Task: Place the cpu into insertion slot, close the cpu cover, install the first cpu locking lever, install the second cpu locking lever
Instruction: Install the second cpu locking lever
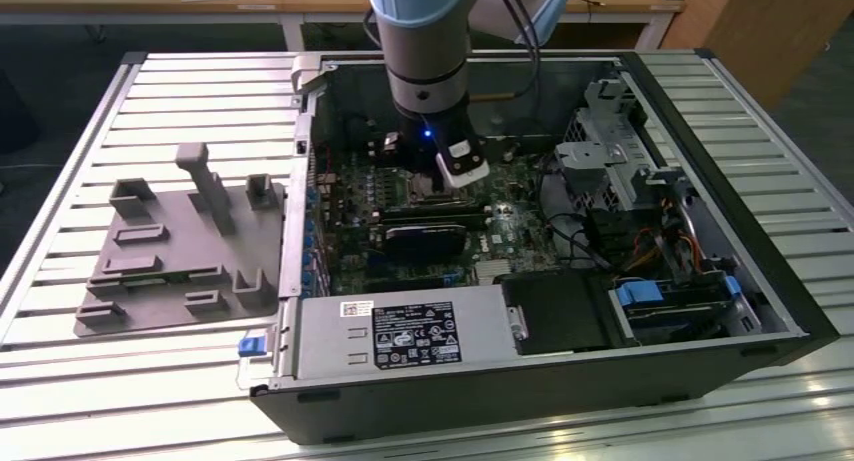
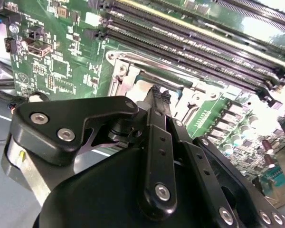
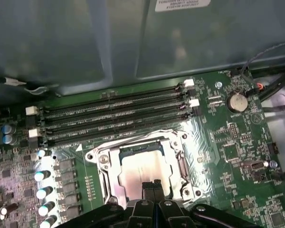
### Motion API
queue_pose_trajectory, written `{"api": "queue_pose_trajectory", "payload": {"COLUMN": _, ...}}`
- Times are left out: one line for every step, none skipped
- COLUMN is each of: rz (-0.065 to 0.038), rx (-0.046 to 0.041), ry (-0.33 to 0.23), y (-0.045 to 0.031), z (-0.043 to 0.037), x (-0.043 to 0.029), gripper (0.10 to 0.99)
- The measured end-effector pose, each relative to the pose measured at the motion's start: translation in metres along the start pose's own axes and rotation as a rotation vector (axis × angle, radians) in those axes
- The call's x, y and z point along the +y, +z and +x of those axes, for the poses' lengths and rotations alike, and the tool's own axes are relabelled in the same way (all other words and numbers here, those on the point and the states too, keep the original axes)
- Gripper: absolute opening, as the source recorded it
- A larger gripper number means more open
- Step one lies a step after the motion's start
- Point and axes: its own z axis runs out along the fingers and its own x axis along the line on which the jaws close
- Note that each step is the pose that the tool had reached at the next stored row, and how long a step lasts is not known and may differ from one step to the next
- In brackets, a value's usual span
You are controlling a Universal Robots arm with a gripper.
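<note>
In the first wrist view the cpu (image 3: 143, 170) lies in the insertion slot (image 3: 183, 167), its pale metal top showing through the window of the cpu cover (image 3: 111, 175), which lies flat over it. A thin metal lever (image 3: 133, 142) runs along the socket's side toward the memory slots. My gripper (image 3: 153, 185) is shut with nothing between its fingers, its tips close over the cpu's near edge. In the second wrist view the gripper (image 2: 157, 93) points at the same socket. In the exterior view the gripper (image 1: 434, 188) hangs inside the open computer case over the motherboard.
Several long memory slots (image 3: 114, 114) lie just beyond the socket, and a coin battery (image 3: 237, 102) sits near them. In the exterior view a black block (image 1: 427, 239) sits near the arm, a power supply (image 1: 387, 336) at the front, a drive cage (image 1: 607, 141) on the right, a grey fixture (image 1: 174, 251) on the left.
</note>
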Motion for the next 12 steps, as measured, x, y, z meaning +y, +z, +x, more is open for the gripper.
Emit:
{"api": "queue_pose_trajectory", "payload": {"rz": 0.000, "rx": 0.0000, "ry": 0.000, "y": -0.0001, "z": 0.0002, "x": 0.0010, "gripper": 0.102}}
{"api": "queue_pose_trajectory", "payload": {"rz": 0.000, "rx": 0.0000, "ry": 0.000, "y": -0.0001, "z": 0.0004, "x": 0.0019, "gripper": 0.102}}
{"api": "queue_pose_trajectory", "payload": {"rz": 0.000, "rx": 0.0000, "ry": 0.000, "y": -0.0001, "z": 0.0007, "x": 0.0033, "gripper": 0.102}}
{"api": "queue_pose_trajectory", "payload": {"rz": 0.000, "rx": 0.0000, "ry": 0.000, "y": -0.0003, "z": 0.0009, "x": 0.0047, "gripper": 0.102}}
{"api": "queue_pose_trajectory", "payload": {"rz": 0.000, "rx": 0.0000, "ry": 0.000, "y": -0.0009, "z": 0.0011, "x": 0.0059, "gripper": 0.102}}
{"api": "queue_pose_trajectory", "payload": {"rz": 0.000, "rx": 0.0000, "ry": 0.000, "y": -0.0022, "z": 0.0012, "x": 0.0070, "gripper": 0.102}}
{"api": "queue_pose_trajectory", "payload": {"rz": 0.000, "rx": 0.0000, "ry": 0.000, "y": -0.0042, "z": 0.0011, "x": 0.0080, "gripper": 0.102}}
{"api": "queue_pose_trajectory", "payload": {"rz": 0.000, "rx": -0.0002, "ry": 0.000, "y": -0.0064, "z": 0.0009, "x": 0.0090, "gripper": 0.102}}
{"api": "queue_pose_trajectory", "payload": {"rz": 0.000, "rx": -0.0002, "ry": 0.000, "y": -0.0087, "z": 0.0008, "x": 0.0100, "gripper": 0.102}}
{"api": "queue_pose_trajectory", "payload": {"rz": 0.000, "rx": -0.0002, "ry": 0.000, "y": -0.0103, "z": 0.0006, "x": 0.0107, "gripper": 0.102}}
{"api": "queue_pose_trajectory", "payload": {"rz": 0.000, "rx": -0.0002, "ry": 0.000, "y": -0.0113, "z": 0.0005, "x": 0.0110, "gripper": 0.102}}
{"api": "queue_pose_trajectory", "payload": {"rz": 0.000, "rx": -0.0003, "ry": 0.000, "y": -0.0117, "z": 0.0004, "x": 0.0111, "gripper": 0.102}}
